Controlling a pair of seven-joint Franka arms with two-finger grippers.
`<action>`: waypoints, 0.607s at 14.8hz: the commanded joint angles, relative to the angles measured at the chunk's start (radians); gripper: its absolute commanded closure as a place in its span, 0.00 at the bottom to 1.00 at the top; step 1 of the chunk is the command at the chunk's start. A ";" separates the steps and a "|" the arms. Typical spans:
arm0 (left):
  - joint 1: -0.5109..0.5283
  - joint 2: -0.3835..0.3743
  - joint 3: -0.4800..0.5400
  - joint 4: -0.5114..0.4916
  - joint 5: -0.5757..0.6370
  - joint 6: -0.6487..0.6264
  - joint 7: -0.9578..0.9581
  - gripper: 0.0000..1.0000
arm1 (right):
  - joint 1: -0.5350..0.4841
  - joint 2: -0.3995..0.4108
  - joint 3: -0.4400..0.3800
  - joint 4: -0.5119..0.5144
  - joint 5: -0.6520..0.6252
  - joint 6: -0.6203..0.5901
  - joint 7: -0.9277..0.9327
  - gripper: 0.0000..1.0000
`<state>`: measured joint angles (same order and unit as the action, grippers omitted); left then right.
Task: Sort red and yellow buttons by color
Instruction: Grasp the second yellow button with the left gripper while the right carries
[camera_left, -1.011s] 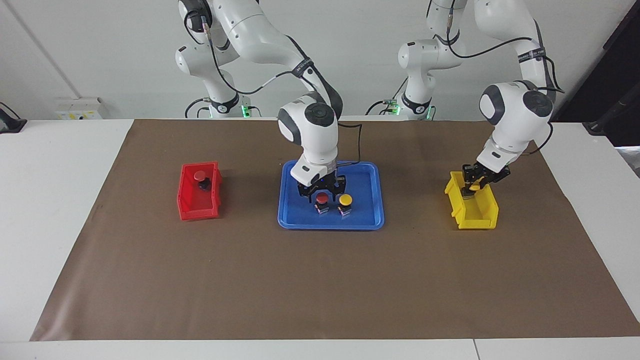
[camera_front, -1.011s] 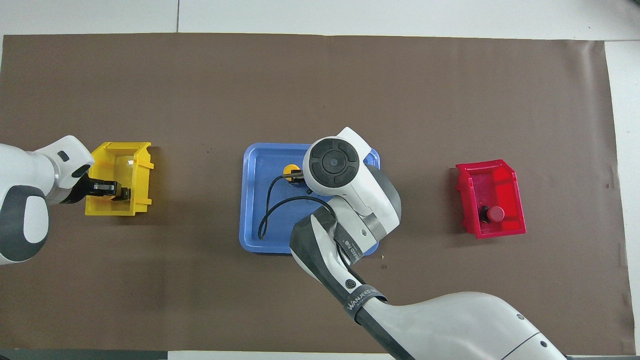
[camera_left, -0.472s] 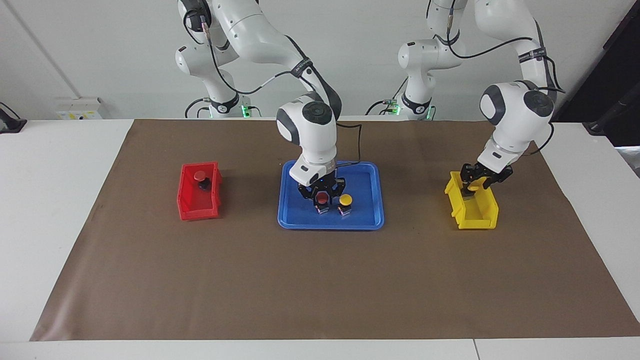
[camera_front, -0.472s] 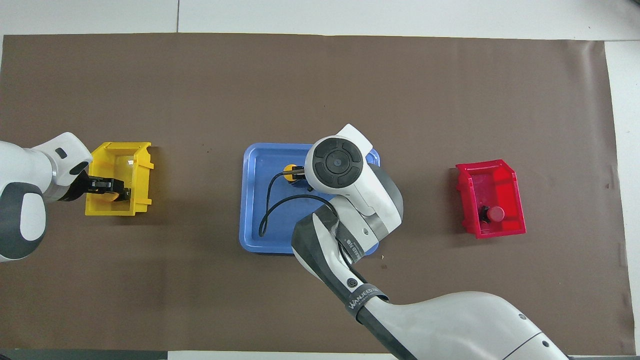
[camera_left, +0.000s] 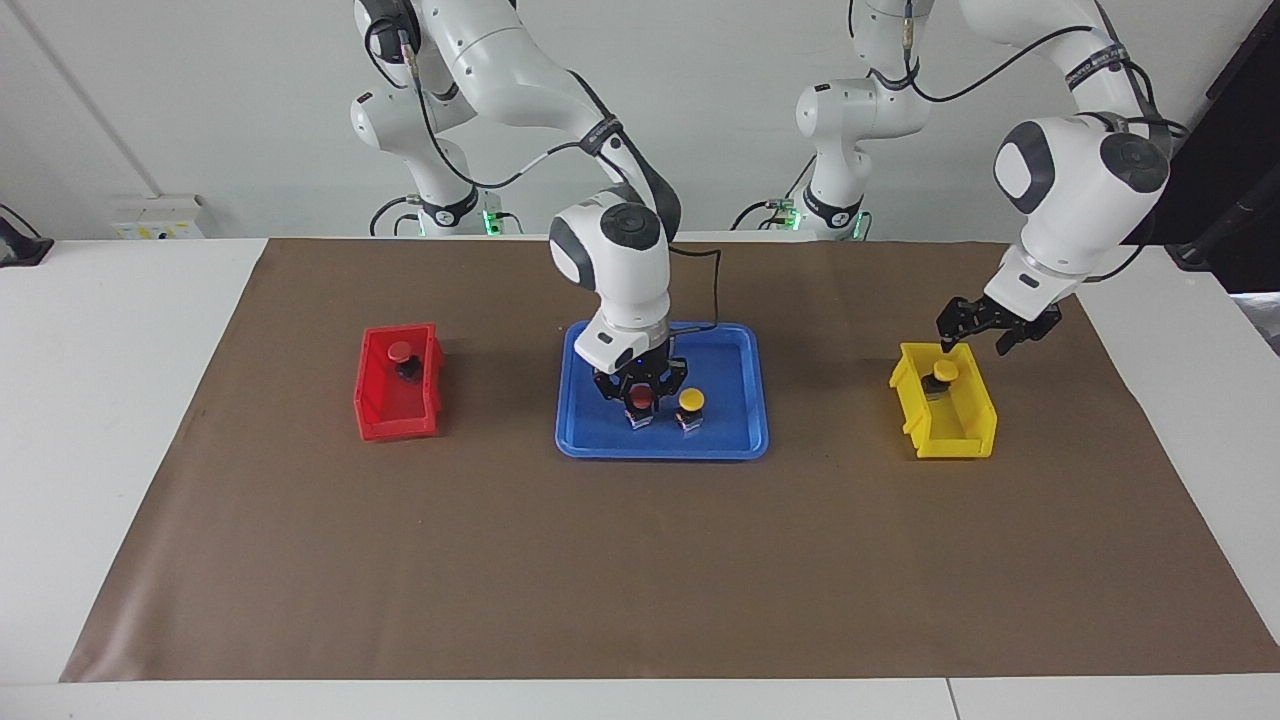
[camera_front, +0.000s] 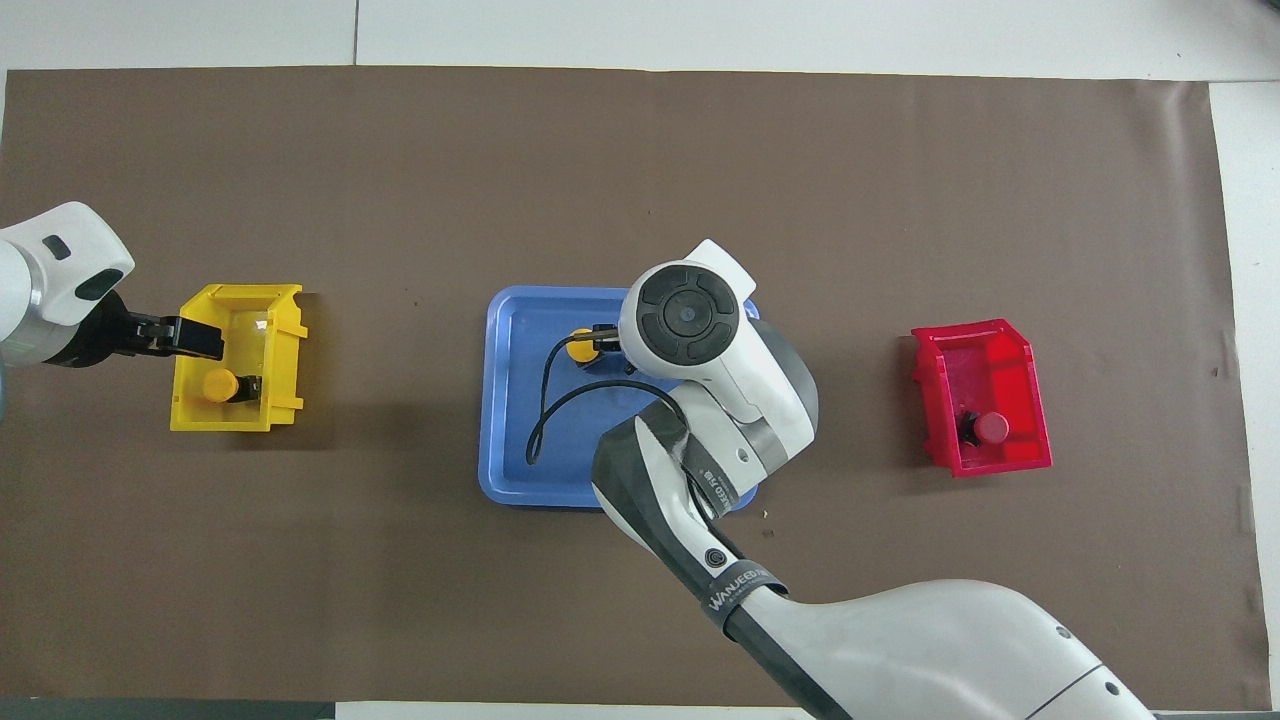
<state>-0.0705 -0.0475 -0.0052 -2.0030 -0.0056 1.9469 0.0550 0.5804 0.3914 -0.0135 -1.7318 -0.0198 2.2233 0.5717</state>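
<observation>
**Yellow button dropped in its bin; right gripper closes on a red one**

On the desk (camera_left: 150, 330), the red bin (camera_left: 398, 383), left of centre in the facing view, holds one red button (camera_left: 401, 352). The blue tray (camera_left: 662, 440) at centre carries a second red button (camera_left: 640, 404) and a yellow button (camera_left: 689, 401) just beside it. The yellow bin (camera_left: 944, 415) at the right holds another yellow button (camera_left: 944, 373).

The right gripper (camera_left: 640, 398) is down in the tray, fingers shut on the tray's red button. The left gripper (camera_left: 984, 330) hangs over the upper edge of the yellow bin, fingers spread wide and holding nothing.

A second ago the left gripper was low in the yellow bin with the yellow button in its fingers; it has since let go and risen. The right gripper then stood open around the red button and has now clamped it.
</observation>
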 joint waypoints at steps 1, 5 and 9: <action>-0.138 0.011 -0.001 0.027 0.007 -0.005 -0.203 0.00 | -0.118 -0.103 0.010 0.072 0.011 -0.196 -0.149 0.80; -0.320 0.063 -0.001 0.070 0.007 0.037 -0.437 0.01 | -0.362 -0.245 0.010 0.029 0.093 -0.361 -0.508 0.80; -0.440 0.237 -0.002 0.208 -0.010 0.053 -0.552 0.03 | -0.553 -0.321 0.009 -0.112 0.162 -0.326 -0.794 0.79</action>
<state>-0.4635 0.0623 -0.0239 -1.9030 -0.0061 1.9920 -0.4466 0.0876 0.1122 -0.0233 -1.7365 0.1116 1.8478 -0.1336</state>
